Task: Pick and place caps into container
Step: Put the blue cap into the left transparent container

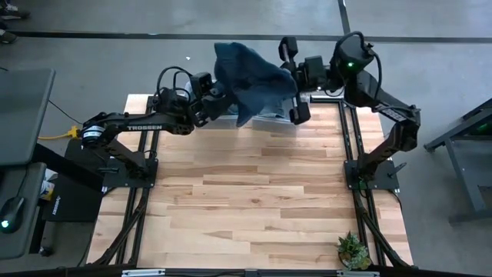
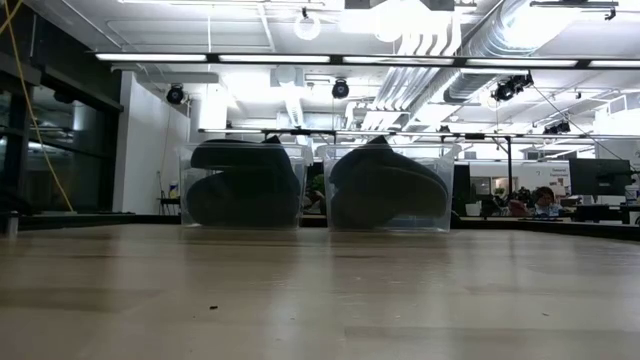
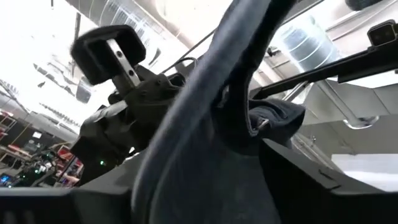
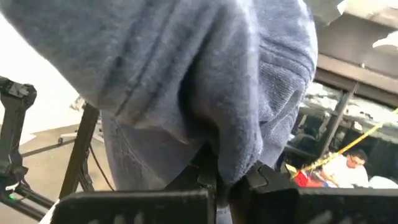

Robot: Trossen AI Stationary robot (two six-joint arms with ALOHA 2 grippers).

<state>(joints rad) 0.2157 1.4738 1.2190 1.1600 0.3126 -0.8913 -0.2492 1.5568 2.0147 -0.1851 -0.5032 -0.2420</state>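
a blue fabric cap [image 1: 250, 81] hangs in the air above the far edge of the worktop [image 1: 261, 192], stretched between the two arms over the clear containers [image 2: 385, 190] that stand there side by side. the right gripper [image 4: 214, 177] is closed tight on a bunched fold of the cap, the cloth draping thickly over its fingers. the left gripper [image 1: 211, 96] sits against the cap's other side; its wrist view shows fabric running across the space ahead of it, but whether its fingers pinch the cloth or stand clear of it cannot be told. both containers already look packed with dark caps [image 2: 245, 180] up near their rims. the likely trouble is that the soft cap, let go from here, lands on the heaped pile or the shared rim and slides off the far edge of the worktop. if the left side lets go first, the cloth could swing toward the right arm and miss the opening. the draped fabric could also snag on the right fingers at release.
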